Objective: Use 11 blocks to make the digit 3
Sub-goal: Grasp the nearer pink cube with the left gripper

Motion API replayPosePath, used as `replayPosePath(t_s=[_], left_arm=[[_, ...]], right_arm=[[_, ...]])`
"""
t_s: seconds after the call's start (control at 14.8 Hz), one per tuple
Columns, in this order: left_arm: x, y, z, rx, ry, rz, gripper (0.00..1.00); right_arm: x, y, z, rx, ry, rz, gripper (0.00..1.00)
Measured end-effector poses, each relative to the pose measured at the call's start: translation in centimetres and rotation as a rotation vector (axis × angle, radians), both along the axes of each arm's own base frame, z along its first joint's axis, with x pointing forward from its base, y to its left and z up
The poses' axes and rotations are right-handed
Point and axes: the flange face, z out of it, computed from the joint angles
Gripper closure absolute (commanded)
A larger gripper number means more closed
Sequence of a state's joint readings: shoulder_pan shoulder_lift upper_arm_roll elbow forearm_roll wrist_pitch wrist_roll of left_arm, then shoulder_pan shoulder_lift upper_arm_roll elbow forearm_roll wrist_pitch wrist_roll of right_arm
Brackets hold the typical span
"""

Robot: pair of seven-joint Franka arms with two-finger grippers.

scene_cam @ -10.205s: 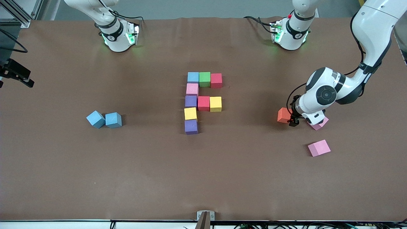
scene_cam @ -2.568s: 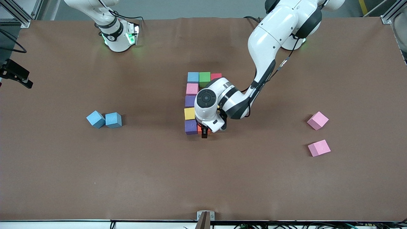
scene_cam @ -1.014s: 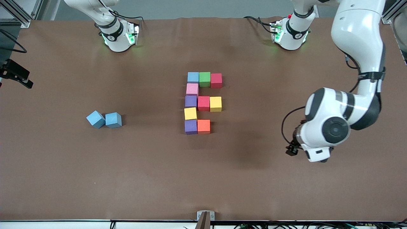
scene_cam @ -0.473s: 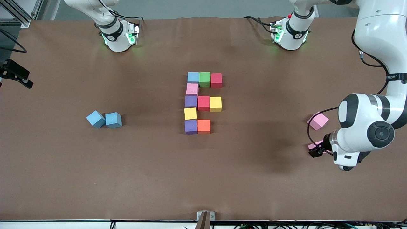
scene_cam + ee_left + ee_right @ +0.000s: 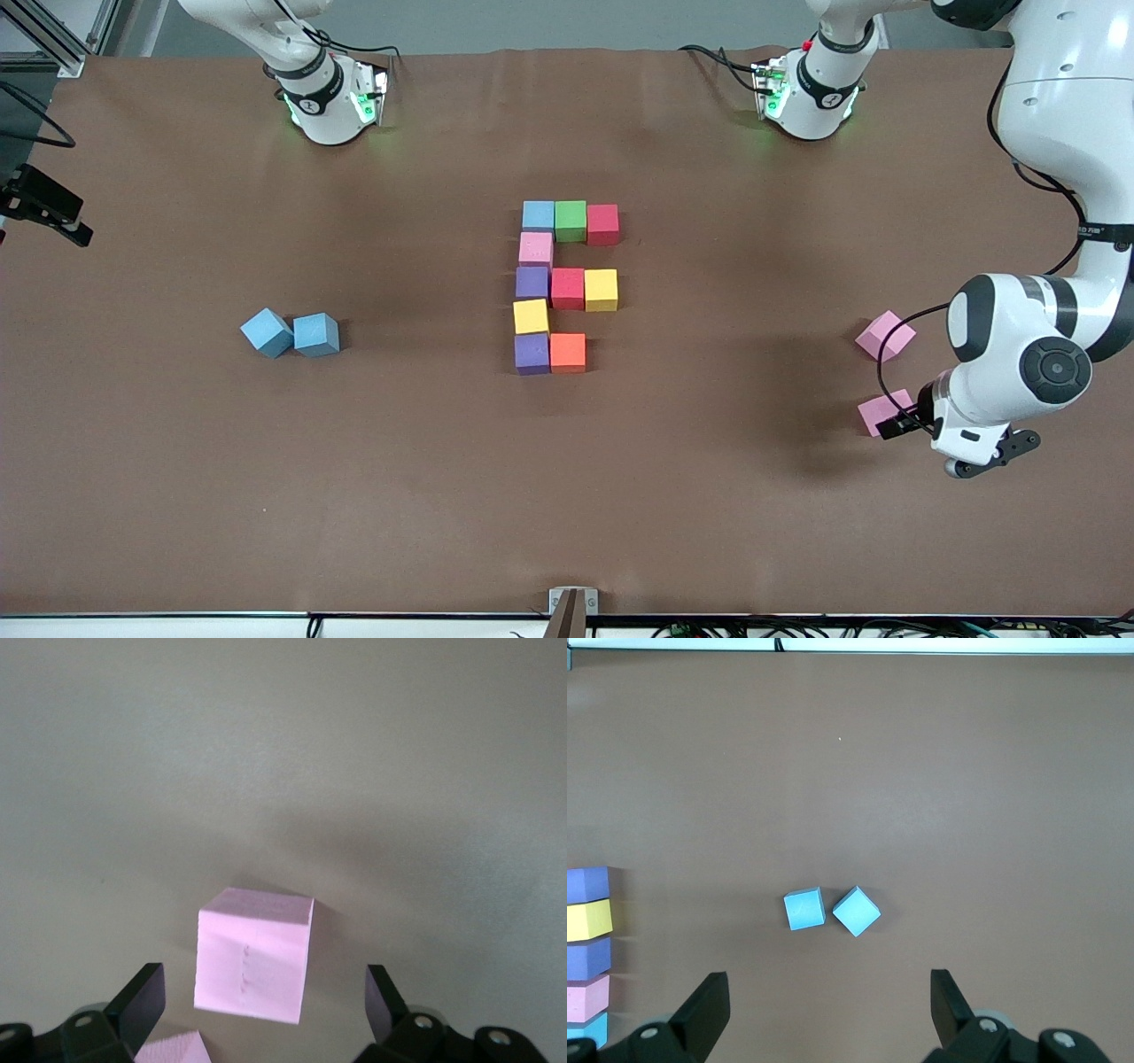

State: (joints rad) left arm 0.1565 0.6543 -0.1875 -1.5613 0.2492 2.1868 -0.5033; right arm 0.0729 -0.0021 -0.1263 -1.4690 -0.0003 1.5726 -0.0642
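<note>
The left arm's wrist housing hides most of the left gripper [image 5: 897,424] in the front view, and it covers one corner of the nearer pink block [image 5: 879,413], over which the gripper hangs at the left arm's end of the table [image 5: 709,496]. In the left wrist view only the two dark fingertips [image 5: 142,1001] show at the frame's edge, spread wide apart with nothing between them; a pink block [image 5: 254,964] lies whole on the table ahead of them, and a sliver of a second pink block [image 5: 173,1050] is cut off at the frame's edge. The farther pink block [image 5: 885,336] sits turned at an angle to the table's edges, a little apart from the nearer one. The right gripper [image 5: 829,1010] is at the left edge of the front view; its own wrist view shows its fingers standing wide open and empty, high over the two loose blue blocks [image 5: 291,333], which touch, one of them turned corner-on; that arm waits. In the middle of the table the placed blocks [image 5: 565,285] lie square to one another, faces touching: blue, green, red in the farthest row, then pink, purple, yellow, purple running down the column at the right arm's end, with red and yellow beside the upper purple and an orange block [image 5: 567,352] beside the lower purple. The cubes have no long axis. The table is covered in plain matte brown, slightly creased.
</note>
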Motion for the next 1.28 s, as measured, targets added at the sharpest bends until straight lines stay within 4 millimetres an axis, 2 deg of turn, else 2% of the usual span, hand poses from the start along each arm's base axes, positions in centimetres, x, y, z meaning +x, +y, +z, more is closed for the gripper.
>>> replayPosePath(t_s=[0.2, 0.68, 0.88, 0.95, 1.22, 1.28], left_arm=[[-0.3, 0.7, -1.8, -0.007, 0.014, -0.057, 0.01], [-1.0, 1.8, -4.6, -0.020, 0.030, -0.091, 0.02], [-1.0, 2.5, -5.8, -0.027, 0.027, -0.081, 0.38], [-1.0, 2.6, -6.0, -0.029, 0.026, -0.078, 0.47], [-0.9, 1.2, -5.9, -0.054, 0.013, -0.008, 0.74], [-0.8, 0.1, -5.8, -0.062, 0.008, 0.025, 0.74]], right_arm=[[0.0, 0.0, 0.0, 0.000, 0.000, 0.000, 0.00], [0.0, 0.0, 0.0, 0.000, 0.000, 0.000, 0.00], [0.0, 0.0, 0.0, 0.000, 0.000, 0.000, 0.00], [0.0, 0.0, 0.0, 0.000, 0.000, 0.000, 0.00], [0.0, 0.0, 0.0, 0.000, 0.000, 0.000, 0.00], [0.0, 0.0, 0.0, 0.000, 0.000, 0.001, 0.00]])
